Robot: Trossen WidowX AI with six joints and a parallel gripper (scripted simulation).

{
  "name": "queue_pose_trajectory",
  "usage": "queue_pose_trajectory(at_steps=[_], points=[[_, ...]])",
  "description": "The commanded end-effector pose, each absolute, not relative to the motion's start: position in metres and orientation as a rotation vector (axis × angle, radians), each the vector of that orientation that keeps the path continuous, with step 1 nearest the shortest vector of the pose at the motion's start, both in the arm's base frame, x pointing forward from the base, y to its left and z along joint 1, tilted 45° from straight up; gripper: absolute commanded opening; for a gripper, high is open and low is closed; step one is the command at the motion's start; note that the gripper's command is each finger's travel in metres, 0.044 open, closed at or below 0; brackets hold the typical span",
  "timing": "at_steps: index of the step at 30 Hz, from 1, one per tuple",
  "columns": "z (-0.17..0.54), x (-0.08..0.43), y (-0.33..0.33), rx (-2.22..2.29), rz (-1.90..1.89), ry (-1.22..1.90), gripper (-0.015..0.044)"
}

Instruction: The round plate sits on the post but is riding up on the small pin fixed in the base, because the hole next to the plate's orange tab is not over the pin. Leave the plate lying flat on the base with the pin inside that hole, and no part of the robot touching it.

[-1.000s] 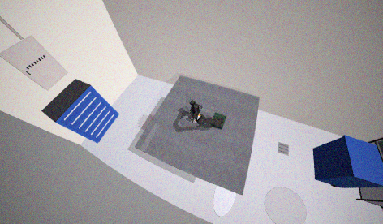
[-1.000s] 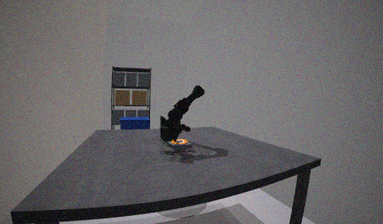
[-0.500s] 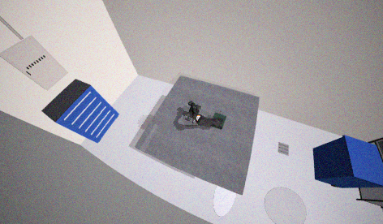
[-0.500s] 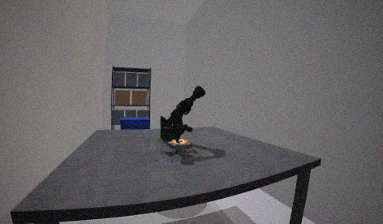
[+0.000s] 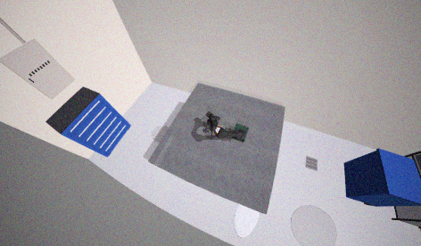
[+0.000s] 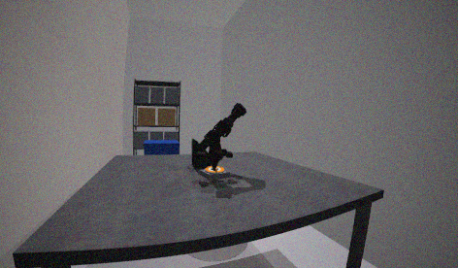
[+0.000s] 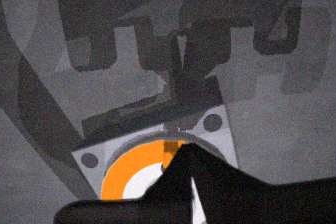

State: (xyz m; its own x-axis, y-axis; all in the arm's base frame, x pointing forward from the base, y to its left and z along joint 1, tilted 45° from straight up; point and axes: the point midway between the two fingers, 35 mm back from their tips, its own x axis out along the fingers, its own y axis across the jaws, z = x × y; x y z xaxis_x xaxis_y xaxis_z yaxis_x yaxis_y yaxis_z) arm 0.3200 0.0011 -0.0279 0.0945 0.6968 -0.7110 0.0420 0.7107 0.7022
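So the arm (image 6: 223,127) is folded up over itself, its elbow sticking up toward about 1 o'clock in the exterior view, with the gripper (image 6: 214,168) (image 7: 188,149) tucked low and pointing down. Fingers are basically shut, tips up at 12 o'clock in the wrist view. Wrist angle's kinda hard to read, it's pretty dark.
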Motion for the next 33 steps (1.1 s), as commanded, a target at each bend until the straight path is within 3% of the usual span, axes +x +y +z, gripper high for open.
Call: queue_pose_trajectory(at_steps=[1, 33], points=[[-0.023, 0.322, 0.006, 0.662, 0.548, 1.407, 0.0], [0.0, 0.319, 0.028, 0.663, 0.549, 1.407, 0.0]])
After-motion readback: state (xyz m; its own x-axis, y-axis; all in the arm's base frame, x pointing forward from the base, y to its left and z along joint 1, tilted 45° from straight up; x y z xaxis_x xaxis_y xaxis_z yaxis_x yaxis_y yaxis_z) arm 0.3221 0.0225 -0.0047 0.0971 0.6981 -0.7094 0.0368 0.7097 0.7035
